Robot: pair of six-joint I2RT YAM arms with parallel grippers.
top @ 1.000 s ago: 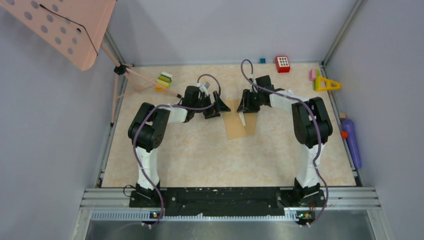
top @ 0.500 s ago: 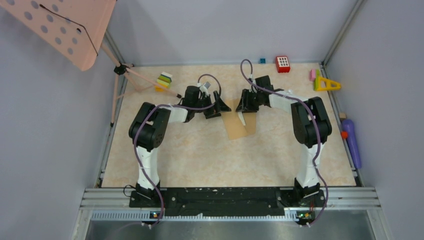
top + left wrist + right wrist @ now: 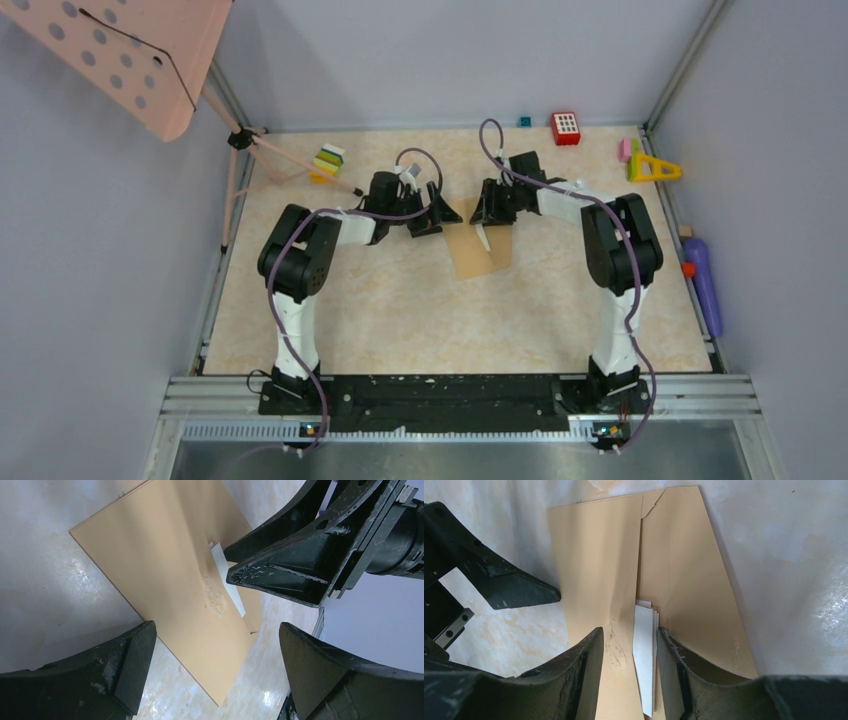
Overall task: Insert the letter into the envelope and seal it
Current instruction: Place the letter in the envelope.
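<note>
though plain grey walls close in three sides, the beige marbled counter lies broad. the tan envelope rests flat near its centre, long axis running near to far, slightly skewed. the left gripper gapes wide by its far left corner. the right gripper, half-parted over the far end, straddles the white letter; whether it pinches it, i cannot tell.

Beige marbled counter. A tan envelope lies flat past its middle, with a white letter partly tucked inside. A stand's legs rest at the far left, next to a striped block. By the far edge sit a small blue cube and a red block. Along the right edge are a pink block, a yellow triangle and a purple bottle.
</note>
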